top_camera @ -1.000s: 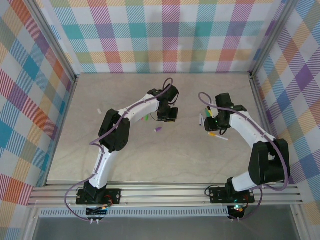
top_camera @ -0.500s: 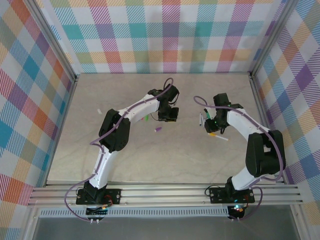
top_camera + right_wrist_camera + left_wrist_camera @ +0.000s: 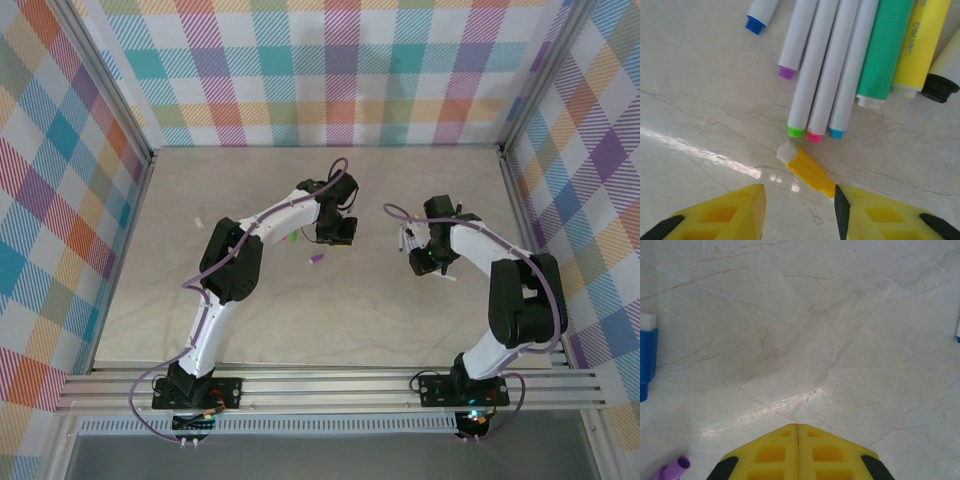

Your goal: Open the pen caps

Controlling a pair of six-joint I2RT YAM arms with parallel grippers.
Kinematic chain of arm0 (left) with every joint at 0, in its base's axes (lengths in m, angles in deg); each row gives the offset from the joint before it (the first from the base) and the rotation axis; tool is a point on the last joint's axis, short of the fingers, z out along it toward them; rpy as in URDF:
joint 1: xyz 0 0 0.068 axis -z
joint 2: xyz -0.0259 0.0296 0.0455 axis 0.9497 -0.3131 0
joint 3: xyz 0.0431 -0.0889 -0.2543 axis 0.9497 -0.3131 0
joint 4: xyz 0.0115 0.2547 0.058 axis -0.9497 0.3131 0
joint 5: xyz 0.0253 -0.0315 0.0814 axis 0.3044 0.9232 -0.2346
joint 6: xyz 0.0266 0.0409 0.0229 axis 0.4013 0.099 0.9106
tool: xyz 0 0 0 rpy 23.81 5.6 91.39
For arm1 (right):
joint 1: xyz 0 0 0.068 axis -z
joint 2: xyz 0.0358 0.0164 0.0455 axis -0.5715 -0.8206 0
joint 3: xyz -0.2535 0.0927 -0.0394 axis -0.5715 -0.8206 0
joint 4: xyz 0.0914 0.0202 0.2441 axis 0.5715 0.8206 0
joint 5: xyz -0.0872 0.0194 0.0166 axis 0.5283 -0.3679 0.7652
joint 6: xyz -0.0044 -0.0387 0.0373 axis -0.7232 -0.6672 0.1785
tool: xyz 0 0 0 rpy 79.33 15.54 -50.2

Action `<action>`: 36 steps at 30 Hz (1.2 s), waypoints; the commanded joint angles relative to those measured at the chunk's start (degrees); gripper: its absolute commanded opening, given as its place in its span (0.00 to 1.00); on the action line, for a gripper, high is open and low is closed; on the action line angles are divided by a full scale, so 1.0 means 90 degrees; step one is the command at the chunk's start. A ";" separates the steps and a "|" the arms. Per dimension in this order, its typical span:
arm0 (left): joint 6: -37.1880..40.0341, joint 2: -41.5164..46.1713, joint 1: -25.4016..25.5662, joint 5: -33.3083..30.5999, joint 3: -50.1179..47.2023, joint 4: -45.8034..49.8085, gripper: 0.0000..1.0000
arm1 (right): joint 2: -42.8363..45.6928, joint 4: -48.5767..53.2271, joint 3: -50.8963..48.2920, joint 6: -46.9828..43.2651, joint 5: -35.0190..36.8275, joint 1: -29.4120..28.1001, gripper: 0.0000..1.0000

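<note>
Hovering half-open and empty, the right gripper [image 3: 799, 194] frames a white-tipped yellow piece [image 3: 810, 172]; pens [image 3: 822, 65] just beyond may yet need uncapping. The left gripper [image 3: 798, 427], closed on nothing, has a loose purple cap [image 3: 672, 470] beside it.

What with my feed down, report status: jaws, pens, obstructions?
Left jaws shut, empty. Right jaws open over yellow pen. Other pens bunched just beyond, tight quarters.
</note>
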 commanded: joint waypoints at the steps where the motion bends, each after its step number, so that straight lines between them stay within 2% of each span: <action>1: 0.0087 -0.0103 -0.0052 0.0019 0.0184 0.0171 0.00 | -0.0221 -0.0175 -0.0082 -0.0170 0.0339 0.0061 0.42; 9: 0.0082 -0.0121 -0.0081 -0.0006 0.0116 0.0152 0.00 | -0.0254 -0.0492 -0.0102 -0.0175 0.0173 0.0112 0.41; 17: 0.0064 -0.0114 -0.0121 -0.0036 -0.0032 0.0090 0.00 | -0.0371 -0.0301 -0.0074 -0.0099 -0.0250 0.0093 0.36; 36: 0.0086 0.0054 -0.0257 -0.0025 -0.0108 0.0068 0.00 | -0.0394 -0.0264 -0.0161 -0.0029 -0.0368 -0.0077 0.37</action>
